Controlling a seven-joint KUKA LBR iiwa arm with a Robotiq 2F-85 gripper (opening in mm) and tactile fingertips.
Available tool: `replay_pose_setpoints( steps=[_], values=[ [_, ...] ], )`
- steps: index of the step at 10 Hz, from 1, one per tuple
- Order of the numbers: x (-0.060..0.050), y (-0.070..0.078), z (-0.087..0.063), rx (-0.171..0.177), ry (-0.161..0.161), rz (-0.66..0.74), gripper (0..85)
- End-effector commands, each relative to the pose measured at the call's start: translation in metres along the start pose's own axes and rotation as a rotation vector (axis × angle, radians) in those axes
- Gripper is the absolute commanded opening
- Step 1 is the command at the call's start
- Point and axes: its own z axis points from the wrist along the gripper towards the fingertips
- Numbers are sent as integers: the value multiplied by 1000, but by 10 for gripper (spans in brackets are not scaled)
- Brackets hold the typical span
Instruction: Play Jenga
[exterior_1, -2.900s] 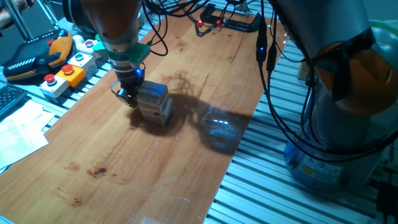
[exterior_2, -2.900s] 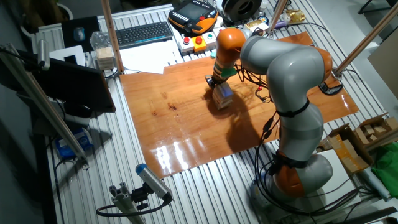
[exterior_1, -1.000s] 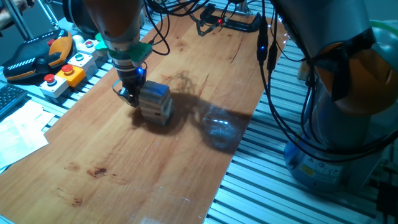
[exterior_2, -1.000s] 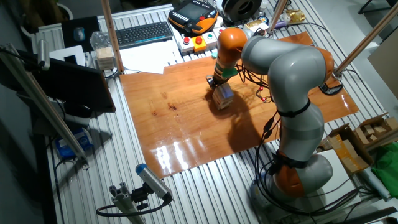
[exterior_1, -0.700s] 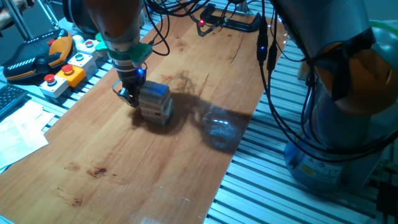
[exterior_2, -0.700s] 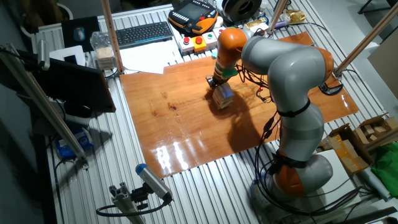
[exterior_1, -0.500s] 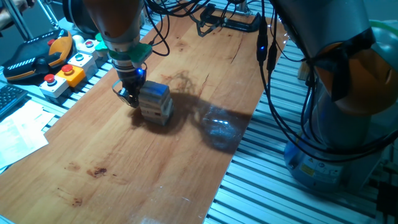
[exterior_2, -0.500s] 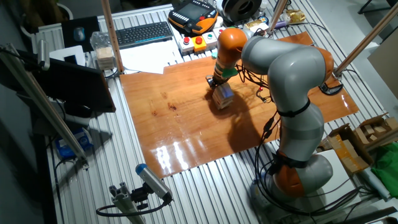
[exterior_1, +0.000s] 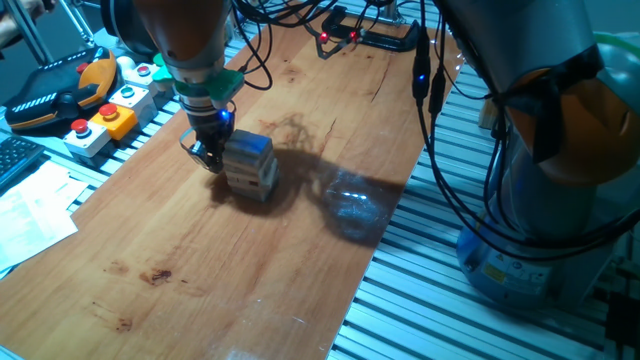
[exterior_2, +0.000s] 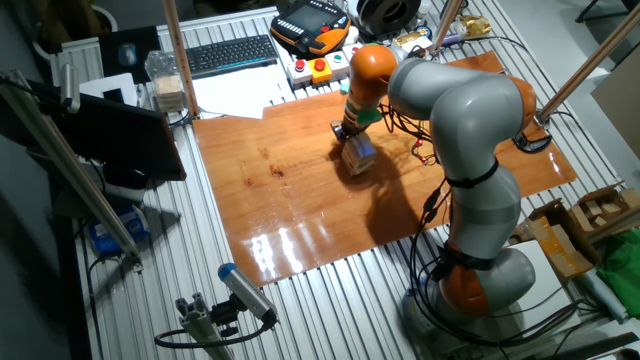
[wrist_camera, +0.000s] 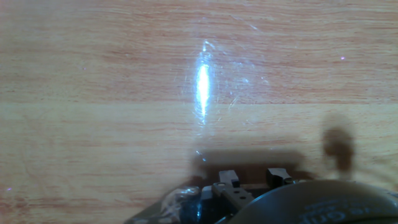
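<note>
The claw (exterior_1: 207, 157) is hanging low over the wooden table (exterior_1: 250, 260), its tips pressing close against one side of the little block tower (exterior_1: 249, 166), which is standing right beside it. From where I am standing I can tell that the claw is partly open. It seems to be working at nudging one block out. Next it is going to need a slow, level push, or the stack may tip.
</note>
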Motion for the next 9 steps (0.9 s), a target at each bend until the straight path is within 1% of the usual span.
replay_pose_setpoints(
  steps=[1,9],
  values=[
    [0,0,0,0,0,0,10],
    [-3,0,0,3,-1,1,10]
  ],
)
